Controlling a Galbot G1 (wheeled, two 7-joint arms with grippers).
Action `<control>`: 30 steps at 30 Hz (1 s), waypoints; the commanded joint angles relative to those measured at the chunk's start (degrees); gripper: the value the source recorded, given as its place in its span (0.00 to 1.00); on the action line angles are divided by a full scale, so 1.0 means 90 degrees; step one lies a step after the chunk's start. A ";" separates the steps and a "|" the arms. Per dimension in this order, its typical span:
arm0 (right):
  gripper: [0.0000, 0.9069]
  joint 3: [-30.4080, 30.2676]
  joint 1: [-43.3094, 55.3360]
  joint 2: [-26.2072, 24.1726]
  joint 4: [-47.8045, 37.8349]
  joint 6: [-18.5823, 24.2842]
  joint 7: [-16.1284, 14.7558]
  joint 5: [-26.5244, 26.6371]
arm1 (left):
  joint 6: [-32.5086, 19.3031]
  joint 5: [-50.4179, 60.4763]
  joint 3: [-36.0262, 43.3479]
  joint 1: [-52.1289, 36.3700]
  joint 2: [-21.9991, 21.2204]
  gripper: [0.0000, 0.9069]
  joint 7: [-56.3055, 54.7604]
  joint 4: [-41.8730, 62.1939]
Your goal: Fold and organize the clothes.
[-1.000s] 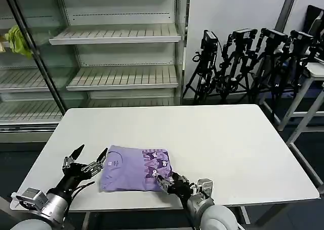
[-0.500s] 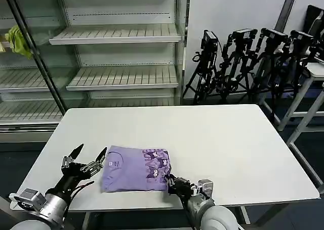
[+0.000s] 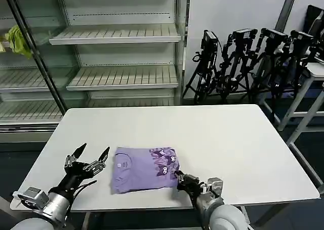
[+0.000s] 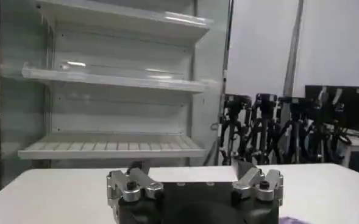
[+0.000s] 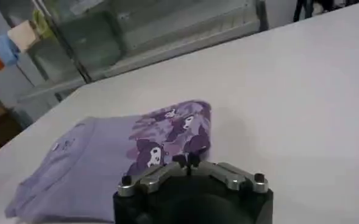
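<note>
White table (image 3: 228, 139), bare metal shelves (image 3: 116, 35) behind, tripods (image 3: 253, 58) far right. Left gripper (image 3: 91, 155) hovers at near-left edge, fingers spread wide, just beside shirt. Lavender T-shirt (image 3: 139, 169) lies folded flat near front edge, dark print on its right part. Right gripper (image 3: 178, 176) touches shirt's right corner, fingers pinched together.
</note>
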 commanded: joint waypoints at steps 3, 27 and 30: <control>0.00 0.1363 -0.0774 -0.0585 0.0456 -0.0011 0.0010 -0.0082 | 0.0010 -0.0068 0.0247 -0.0201 0.0085 1.00 0.0008 0.0058; 1.00 0.1841 -0.1111 -0.0682 0.0385 0.0009 -0.0297 -0.1239 | -0.0033 -0.0273 0.0379 -0.0275 0.0076 1.00 0.0010 -0.0002; 1.00 0.1917 -0.1139 -0.0724 0.0464 0.0003 -0.0297 -0.1268 | -0.0033 -0.0289 0.0372 -0.0274 0.0065 1.00 0.0011 -0.0050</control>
